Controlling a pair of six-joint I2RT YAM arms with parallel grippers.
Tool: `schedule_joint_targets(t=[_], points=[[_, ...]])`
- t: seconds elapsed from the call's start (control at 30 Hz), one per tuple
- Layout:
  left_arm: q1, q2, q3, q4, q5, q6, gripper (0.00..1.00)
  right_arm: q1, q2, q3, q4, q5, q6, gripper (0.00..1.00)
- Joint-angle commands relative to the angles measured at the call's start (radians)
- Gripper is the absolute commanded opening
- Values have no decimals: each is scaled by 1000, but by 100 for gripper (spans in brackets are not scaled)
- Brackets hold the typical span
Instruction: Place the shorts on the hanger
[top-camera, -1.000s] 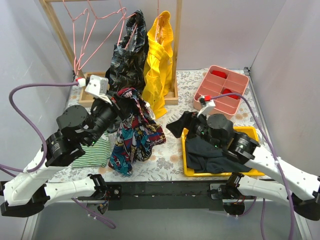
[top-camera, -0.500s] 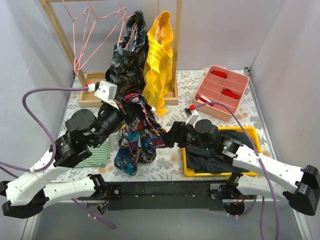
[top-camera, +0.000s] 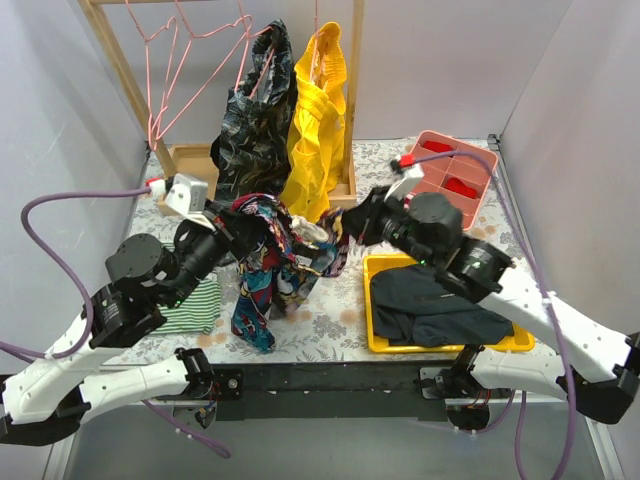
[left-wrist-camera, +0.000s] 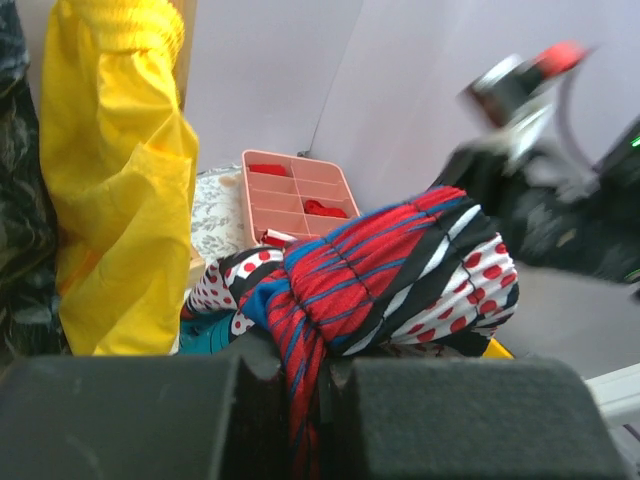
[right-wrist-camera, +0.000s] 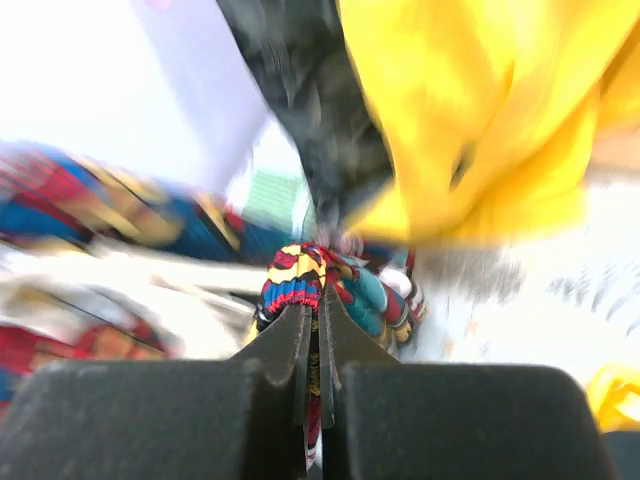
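Observation:
The comic-print shorts (top-camera: 272, 262) hang bunched above the table centre, held at two spots. My left gripper (top-camera: 243, 222) is shut on the waistband at the left; in the left wrist view red-striped cloth (left-wrist-camera: 400, 262) is pinched between the jaws. My right gripper (top-camera: 345, 232) is shut on the shorts' right edge, where the right wrist view shows a gathered fold (right-wrist-camera: 300, 278) clamped between its fingers. Pink wire hangers (top-camera: 170, 60) hang on the wooden rack at the back left, apart from both grippers.
A black-grey patterned garment (top-camera: 255, 110) and a yellow garment (top-camera: 318, 120) hang on the rack (top-camera: 345, 190). A pink divided box (top-camera: 445, 175) sits at the back right. A yellow tray (top-camera: 375, 335) holds dark clothes. A green striped cloth (top-camera: 190, 305) lies at the left.
My right arm rose a little beside the shorts and shut on their right edge. The left gripper kept its hold and shifted slightly, pulling the shorts wider.

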Motion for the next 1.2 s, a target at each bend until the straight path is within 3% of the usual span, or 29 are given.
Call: schedule_joint_targets(t=[0.0,0.13,0.3,0.43,0.6,0.67,0.7,0.87,0.93,1.07,1.17], points=[[2,-51,-78,-50,-99,-117,0,-3,-14,278,-87,214,-207,1],[2,-35,-140,-168,-263,-324,0,-3,52,445,-168,222,-253,1],[3,21,-250,-257,-303,-492,0,-3,75,409,-225,250,-245,1],[49,54,-385,-170,-208,-544,0,-9,144,262,-303,317,-218,1],[206,81,-552,-53,100,-610,0,-107,253,112,-350,276,-204,1],[209,70,-598,-15,154,-612,15,-150,267,38,-290,213,-208,1],[209,65,-602,-10,209,-601,28,-161,280,27,-275,184,-216,1],[207,10,-534,-51,333,-512,61,-195,343,55,-284,141,-236,1],[209,-52,-508,-68,399,-466,67,-201,343,50,-273,126,-241,1],[209,-158,-396,-78,375,-425,70,-209,339,36,-247,92,-244,1],[209,-127,-214,-94,162,-313,70,-210,339,28,-235,67,-244,1]])
